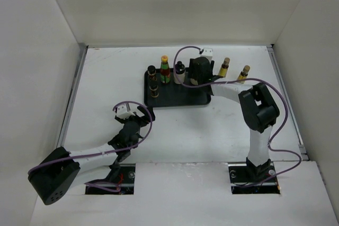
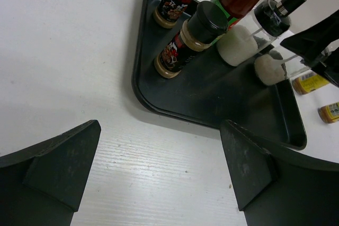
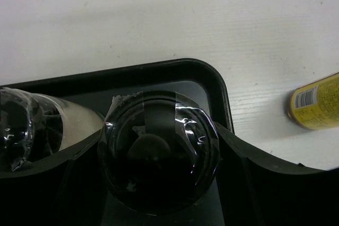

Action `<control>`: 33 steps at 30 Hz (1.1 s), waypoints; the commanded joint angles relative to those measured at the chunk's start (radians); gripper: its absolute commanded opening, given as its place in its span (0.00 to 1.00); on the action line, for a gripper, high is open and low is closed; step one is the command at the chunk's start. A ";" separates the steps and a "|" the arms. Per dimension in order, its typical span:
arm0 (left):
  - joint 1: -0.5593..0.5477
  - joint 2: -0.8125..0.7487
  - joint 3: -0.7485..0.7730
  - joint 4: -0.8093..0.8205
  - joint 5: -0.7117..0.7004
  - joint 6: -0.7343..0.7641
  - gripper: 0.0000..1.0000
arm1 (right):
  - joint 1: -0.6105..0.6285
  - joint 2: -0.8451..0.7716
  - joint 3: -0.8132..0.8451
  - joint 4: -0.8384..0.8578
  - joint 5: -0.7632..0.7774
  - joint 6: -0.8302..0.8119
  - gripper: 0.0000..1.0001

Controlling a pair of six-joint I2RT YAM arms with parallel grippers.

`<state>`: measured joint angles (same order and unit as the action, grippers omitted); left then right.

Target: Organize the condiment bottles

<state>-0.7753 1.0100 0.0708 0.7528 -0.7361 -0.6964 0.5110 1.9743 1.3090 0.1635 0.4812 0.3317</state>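
A black tray point(image 1: 183, 96) holds two short dark jars point(image 1: 152, 71) point(image 1: 154, 88), a green-red yellow-capped bottle point(image 1: 165, 69) and a whitish black-capped bottle point(image 1: 179, 71). My right gripper point(image 1: 197, 73) hangs over the tray's right end, shut on the black cap of a second whitish bottle point(image 3: 159, 152), which stands in the tray's corner point(image 3: 214, 78). Two slim yellow brown-capped bottles point(image 1: 224, 67) point(image 1: 243, 72) stand on the table right of the tray. My left gripper point(image 1: 139, 114) is open and holds nothing, low over the table by the tray's front-left corner point(image 2: 143, 86).
White walls enclose the table on the left, back and right. In the left wrist view the nearer dark jar point(image 2: 190, 38) stands about a jar's width inside the tray's rim. One yellow bottle point(image 3: 315, 101) is close to the tray's right edge.
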 commanded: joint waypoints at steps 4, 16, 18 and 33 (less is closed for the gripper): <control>-0.005 -0.011 0.029 0.046 -0.002 -0.002 1.00 | 0.004 -0.014 0.058 0.071 0.005 0.001 0.86; -0.003 -0.010 0.030 0.046 0.006 -0.002 1.00 | 0.004 -0.282 -0.068 0.013 0.027 0.009 0.94; -0.003 -0.004 0.032 0.046 0.007 -0.002 1.00 | -0.009 -0.339 -0.094 0.013 0.023 0.013 0.94; -0.014 0.007 0.038 0.046 0.007 -0.002 1.00 | -0.220 -0.224 -0.008 -0.085 0.028 -0.060 0.88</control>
<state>-0.7780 1.0176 0.0727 0.7525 -0.7315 -0.6964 0.2913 1.7134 1.2442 0.1024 0.5045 0.2977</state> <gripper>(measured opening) 0.997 0.893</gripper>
